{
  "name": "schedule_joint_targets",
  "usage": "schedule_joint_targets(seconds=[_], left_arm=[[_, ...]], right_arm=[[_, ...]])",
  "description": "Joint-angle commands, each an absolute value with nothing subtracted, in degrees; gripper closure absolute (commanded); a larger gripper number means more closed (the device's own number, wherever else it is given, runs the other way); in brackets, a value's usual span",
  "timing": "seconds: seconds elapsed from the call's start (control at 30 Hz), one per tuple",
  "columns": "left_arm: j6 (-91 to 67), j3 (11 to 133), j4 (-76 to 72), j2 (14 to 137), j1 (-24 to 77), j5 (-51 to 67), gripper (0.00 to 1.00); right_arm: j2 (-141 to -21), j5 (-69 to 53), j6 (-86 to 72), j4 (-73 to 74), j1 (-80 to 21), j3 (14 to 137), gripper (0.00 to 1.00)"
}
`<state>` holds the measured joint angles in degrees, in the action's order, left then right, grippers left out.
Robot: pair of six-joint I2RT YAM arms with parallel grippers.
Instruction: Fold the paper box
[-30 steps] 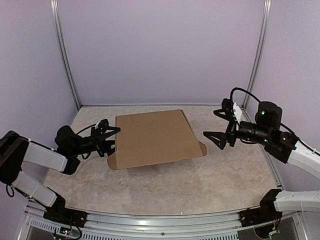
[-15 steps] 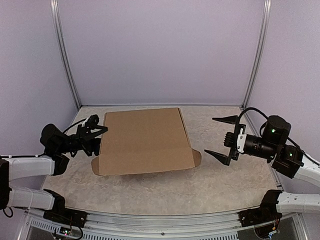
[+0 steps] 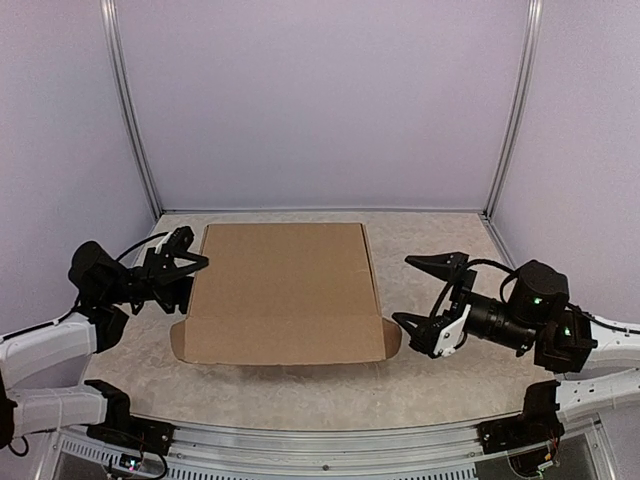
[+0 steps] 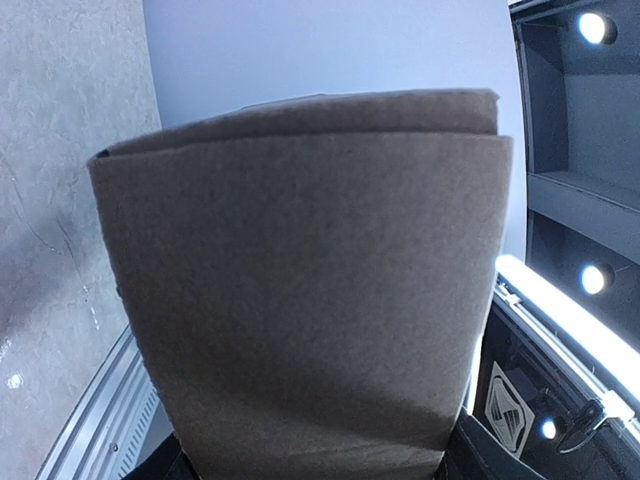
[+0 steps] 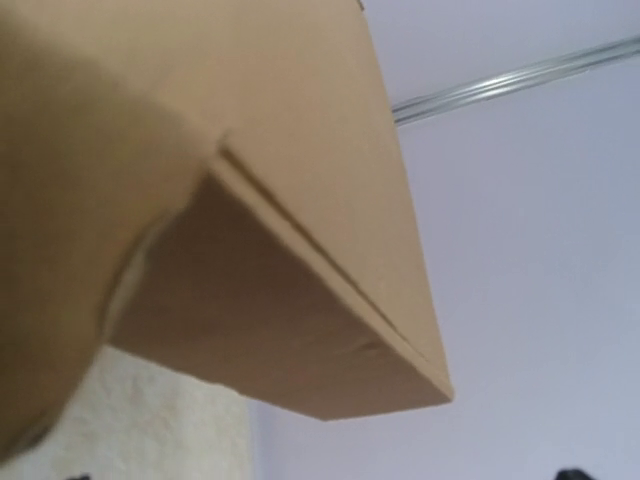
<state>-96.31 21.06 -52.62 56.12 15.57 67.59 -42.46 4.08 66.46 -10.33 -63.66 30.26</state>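
The right gripper, jaws spread wide and empty, is hovering just right of the paper box, which is hanging flat above the table, long axis running arm to arm, left edge clamped in the left gripper

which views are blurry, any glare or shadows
Top external: sharp, evenly lit, soft shadow on the table below the near edge of the paper box. Left wrist: cardboard close and soft, lamps glaring at right. Right wrist: near-left of the box smeared, far corner crisper.
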Motion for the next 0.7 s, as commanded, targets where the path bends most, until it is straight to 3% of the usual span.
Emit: schedule_joint_targets(seconds=[0.0, 0.37, 0.67], left_arm=[[-94.2, 23.2, -48.2, 52.2, 15.0, 69.3, 0.64], [-91.1, 22.1, -42.1, 46.5, 15.1, 69.6, 0.63], [-88.8, 21.3, -37.5, 43.4, 15.2, 69.9, 0.64]], right_arm=[[-44.0, 11.4, 75.6, -18.0, -67.6, 28.8, 0.00], [-50.5, 16.5, 87.2, -28.6, -77.5, 28.5, 0.00], [-56.2, 19.3, 89.6, -34.0, -80.1, 28.9, 0.00]])
